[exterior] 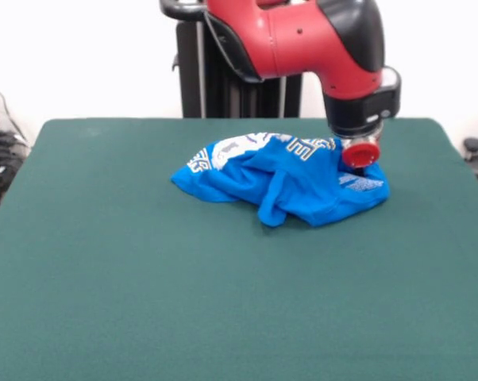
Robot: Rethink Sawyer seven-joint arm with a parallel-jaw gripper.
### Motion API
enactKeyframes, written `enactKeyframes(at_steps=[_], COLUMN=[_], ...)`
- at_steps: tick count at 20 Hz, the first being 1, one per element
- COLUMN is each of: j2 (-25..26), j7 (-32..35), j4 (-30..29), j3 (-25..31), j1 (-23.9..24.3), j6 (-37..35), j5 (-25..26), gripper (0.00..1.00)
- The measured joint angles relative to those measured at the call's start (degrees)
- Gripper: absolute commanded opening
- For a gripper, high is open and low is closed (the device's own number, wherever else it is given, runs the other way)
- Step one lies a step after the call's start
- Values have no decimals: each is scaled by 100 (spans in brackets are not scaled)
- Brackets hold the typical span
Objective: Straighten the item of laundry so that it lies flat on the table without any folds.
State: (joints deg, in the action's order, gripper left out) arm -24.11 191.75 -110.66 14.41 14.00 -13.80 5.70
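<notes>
Front view, the only one here. Bright blue soft cotton T-shirt (pixel 283 181) with white pixel graphic and white block lettering sits crumpled in a heap on the dark green felt-covered table (pixel 144 302), toward the table's far side, nearer the pedestal than the camera edge, a bit right of centre in the picture. Not flat: thick fold ridge runs down the middle of the shirt, lettering is bunched along its far edge, one lobe sticks out at the shirt's picture-left end.

Red and black arm comes down from above onto the shirt's picture-right far corner. Gripper (pixel 360 155) shows only as a red round end piece right at the cloth, touching or just above it, can't say which. Fingers hidden by that end piece, so can't tell whether the closed pincer is empty or pinching fabric.

My read: arm is moving slowly at that corner because it's an outer edge, a sensible place to grab and pull outward. Task looks barely started; most folds remain.
</notes>
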Motion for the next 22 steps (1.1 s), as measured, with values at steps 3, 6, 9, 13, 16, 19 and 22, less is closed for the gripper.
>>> enactKeyframes(at_steps=[3, 6, 9, 13, 16, 19, 22], j2=[2, 4, 5, -21, -112, -182, -175], j7=[0, 0, 0, 0, 0, 0, 0], j4=[140, 388, 671, 917, 1108, 1310, 1545], j3=[18, 67, 116, 207, 409, 461, 461], j1=[4, 24, 62, 146, 292, 321, 303], j6=[-100, -120, -120, -120, -121, -121, -122], j5=[0, 0, -8, -67, -211, -290, -365], gripper=[0, 0, 0, 0, 0, 0, 0])
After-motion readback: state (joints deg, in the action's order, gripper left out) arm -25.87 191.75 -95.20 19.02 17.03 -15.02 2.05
